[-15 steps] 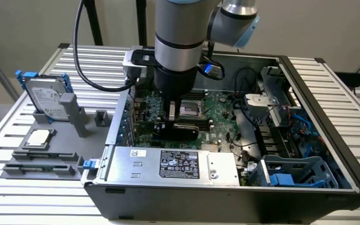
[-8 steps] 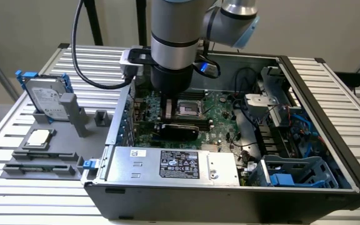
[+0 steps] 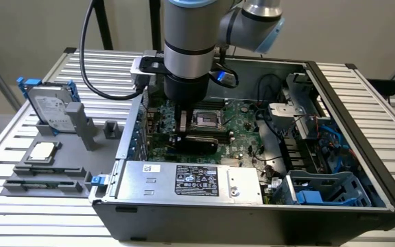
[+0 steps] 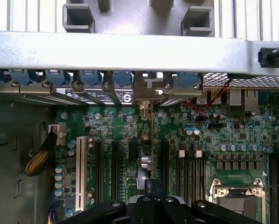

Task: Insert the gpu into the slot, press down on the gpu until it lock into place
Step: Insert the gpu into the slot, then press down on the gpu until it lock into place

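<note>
Slatted aluminium tabletop [image 3: 362,87] carries the open computer case [image 3: 266,206] we work in. From the exterior view we see our arm [image 3: 187,46] reaching straight down into the case, our gripper [image 3: 196,135] low over the green motherboard [image 3: 242,136], closed beside the gpu [image 3: 199,144], which stands edge-down there. In the wrist view our gripper [image 4: 149,205] is beside the gpu [image 4: 146,168], seen edge-on, running toward the rear brackets [image 4: 144,86]; we cannot make out the slot beneath it.

The arm [image 3: 187,46] reaches into the open computer case [image 3: 335,200] — above the green motherboard [image 3: 242,134].
</note>
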`<state>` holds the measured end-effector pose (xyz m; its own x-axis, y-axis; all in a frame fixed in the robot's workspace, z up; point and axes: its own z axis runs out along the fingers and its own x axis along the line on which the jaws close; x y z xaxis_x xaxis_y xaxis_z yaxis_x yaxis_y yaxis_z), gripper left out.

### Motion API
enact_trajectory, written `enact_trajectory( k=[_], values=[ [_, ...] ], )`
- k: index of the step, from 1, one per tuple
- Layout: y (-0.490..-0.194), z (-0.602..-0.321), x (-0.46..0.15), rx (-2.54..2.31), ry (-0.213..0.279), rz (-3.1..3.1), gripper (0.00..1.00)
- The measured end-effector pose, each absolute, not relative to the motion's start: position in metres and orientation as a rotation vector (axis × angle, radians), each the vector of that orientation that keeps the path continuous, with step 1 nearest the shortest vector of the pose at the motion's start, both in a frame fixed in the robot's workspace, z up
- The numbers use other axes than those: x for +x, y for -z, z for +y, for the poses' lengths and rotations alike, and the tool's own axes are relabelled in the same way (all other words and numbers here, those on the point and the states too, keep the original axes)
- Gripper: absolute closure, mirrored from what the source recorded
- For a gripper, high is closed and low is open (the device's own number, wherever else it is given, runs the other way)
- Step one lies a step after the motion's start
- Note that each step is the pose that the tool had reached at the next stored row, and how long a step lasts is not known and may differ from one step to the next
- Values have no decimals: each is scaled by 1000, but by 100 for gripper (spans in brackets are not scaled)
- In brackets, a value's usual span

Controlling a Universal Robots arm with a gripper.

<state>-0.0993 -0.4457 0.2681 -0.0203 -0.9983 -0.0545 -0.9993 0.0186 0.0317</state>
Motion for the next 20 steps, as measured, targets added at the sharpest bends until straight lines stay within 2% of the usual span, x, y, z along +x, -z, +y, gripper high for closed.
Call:
enact_trajectory(
  k=[8,20],
  values=[
    [-267,-445,-100,-2188,-91,2231,89],
    [-313,-445,-98,-2191,-94,2232,89]
  ],
)
